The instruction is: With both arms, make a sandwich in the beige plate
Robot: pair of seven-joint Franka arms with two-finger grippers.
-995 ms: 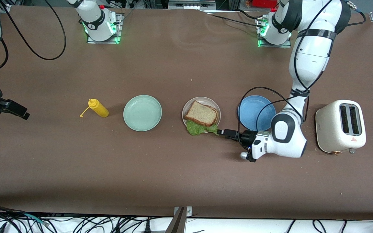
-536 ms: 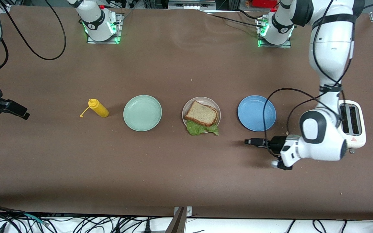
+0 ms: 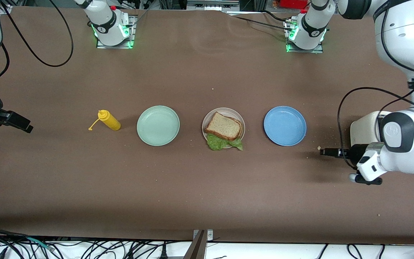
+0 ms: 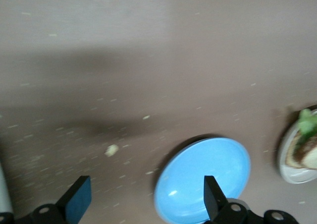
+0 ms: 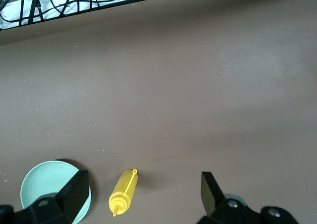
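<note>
The sandwich [image 3: 224, 126] lies in the beige plate [image 3: 233, 111] at mid table. A tan bread slice is on top and green lettuce [image 3: 224, 143] hangs over the plate's rim nearer the camera. The lower slice is partly hidden. My left gripper [image 3: 322, 151] is open and empty, well above bare table between the blue plate and the toaster. Its wrist view [image 4: 146, 201] shows the sandwich [image 4: 303, 152] at the frame edge. My right gripper [image 3: 27, 127] waits open and empty at the right arm's end of the table, as its wrist view [image 5: 143, 187] shows.
An empty blue plate [image 3: 285, 126] [image 4: 203, 177] sits beside the beige plate toward the left arm's end. An empty mint-green plate [image 3: 158, 125] [image 5: 49, 189] and a yellow squeeze bottle [image 3: 110, 121] [image 5: 124, 192] lie toward the right arm's end. A white toaster [image 3: 361, 129] is partly hidden by the left arm.
My left gripper has pulled away from the lettuce edge of the sandwich, past the blue plate, toward the toaster. The right arm and the sandwich have not moved.
</note>
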